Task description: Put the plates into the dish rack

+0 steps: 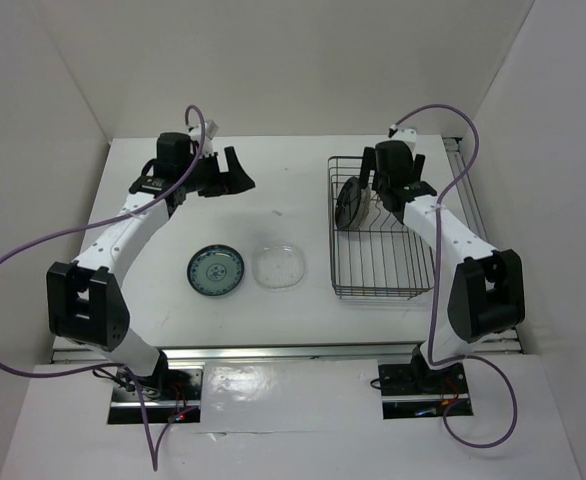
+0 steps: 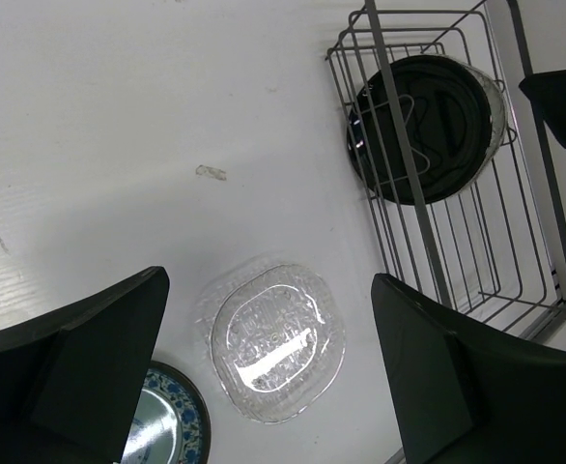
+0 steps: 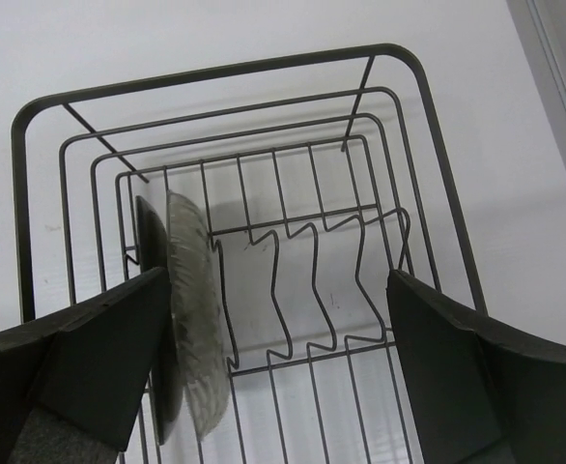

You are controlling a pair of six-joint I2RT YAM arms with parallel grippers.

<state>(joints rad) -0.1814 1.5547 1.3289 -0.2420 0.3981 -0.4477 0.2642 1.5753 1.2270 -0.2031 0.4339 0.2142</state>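
From above, my left gripper (image 1: pixel 239 170) hangs over the far left of the white table (image 1: pixel 293 180), fingers spread wide and holding nothing. My right gripper (image 1: pixel 371 183) hovers over the far part of the dish rack (image 1: pixel 383 295) on the right, just as wide and just as empty. A black plate (image 1: pixel 350 203) stands on edge at the rack's left side. On the table left of the rack lie the clear glass plate (image 1: pixel 279 266) and, further left, the teal-blue patterned plate (image 1: pixel 216 271), near each other but not touching.

My left wrist camera looks between my spread fingers at the glass plate lying flat. The teal-blue one is partly hidden by one finger. The rack sits off to the side with the black plate upright inside.

My right wrist camera looks into the rack. The black plate and a pale textured plate (image 3: pixel 194 319) stand on edge, touching, at the left end of the wire dividers (image 3: pixel 312 280).
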